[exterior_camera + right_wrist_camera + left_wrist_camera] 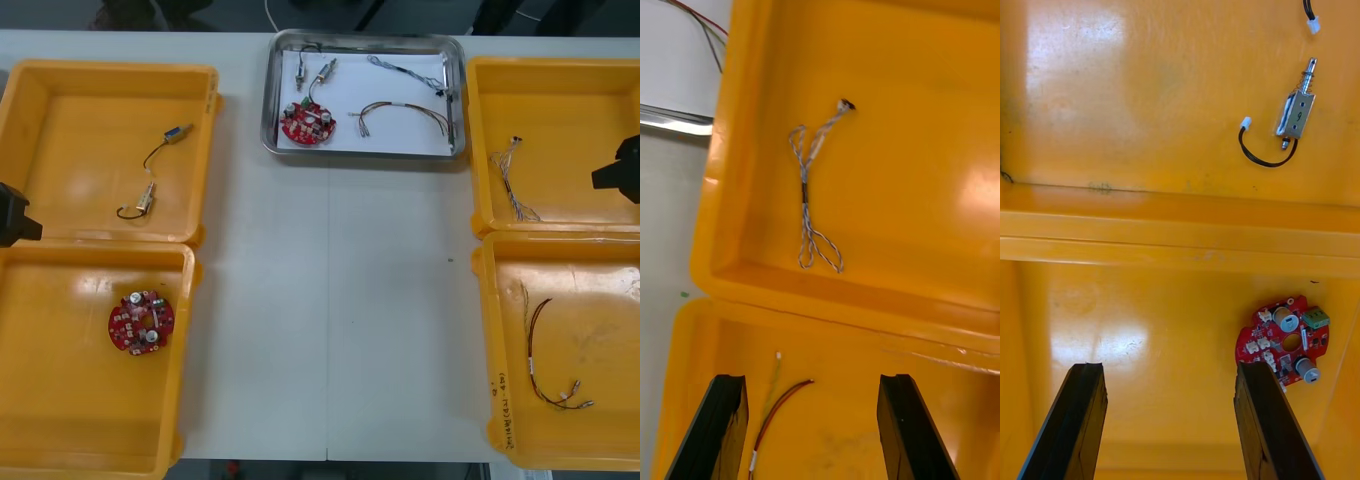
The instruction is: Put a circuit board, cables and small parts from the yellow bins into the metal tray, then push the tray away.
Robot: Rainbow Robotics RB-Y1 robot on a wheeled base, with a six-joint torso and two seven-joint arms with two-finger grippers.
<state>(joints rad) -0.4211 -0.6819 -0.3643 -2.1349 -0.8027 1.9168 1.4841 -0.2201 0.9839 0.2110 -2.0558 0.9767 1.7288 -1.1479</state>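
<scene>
The metal tray (455, 95), white inside, stands at the table's far middle. In it lie a round red circuit board (308, 122), two small metal parts (325, 72), a blue and white cable (405, 72) and a red and yellow cable (400, 112). My left gripper (14, 216) (1171, 424) hangs open over the seam of the two left bins, with a second circuit board (1286, 339) (141, 322) just beyond one finger. My right gripper (620, 172) (812, 427) is open over the seam of the right bins, above the end of a red cable (779, 412).
The far left yellow bin (60, 110) holds two small metal parts (178, 133) with black leads (1294, 116). A twisted blue and white cable (512, 180) (811, 191) lies in the far right bin (570, 100). The near right bin (600, 400) holds a red and black cable (545, 360).
</scene>
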